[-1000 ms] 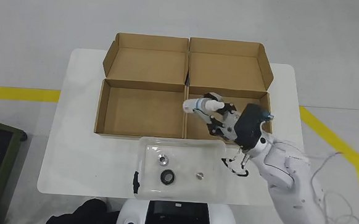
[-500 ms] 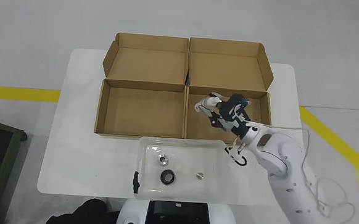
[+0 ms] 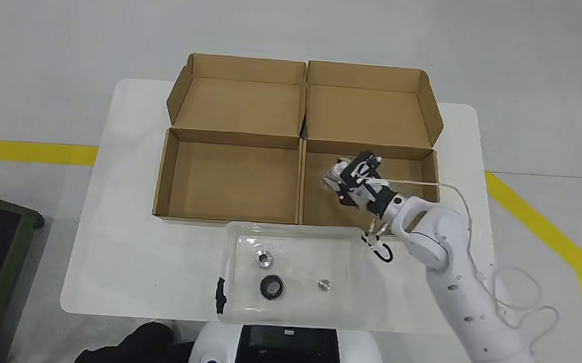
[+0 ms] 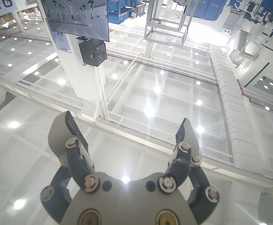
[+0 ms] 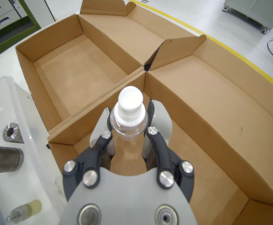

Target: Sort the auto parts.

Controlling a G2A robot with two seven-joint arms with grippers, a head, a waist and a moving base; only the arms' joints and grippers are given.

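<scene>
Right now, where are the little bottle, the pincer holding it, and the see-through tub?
little bottle (image 5: 130, 116): right wrist view, on its white collar under the cap.
right pincer (image 5: 130, 106): right wrist view, midway between its fingertips.
see-through tub (image 3: 302, 250): top view, on a bare stretch of its floor.

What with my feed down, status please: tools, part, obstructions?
Right tool shut on white-capped bottle, over a cardboard box. Left tool open, holding nothing. No obstruction seen.
</scene>
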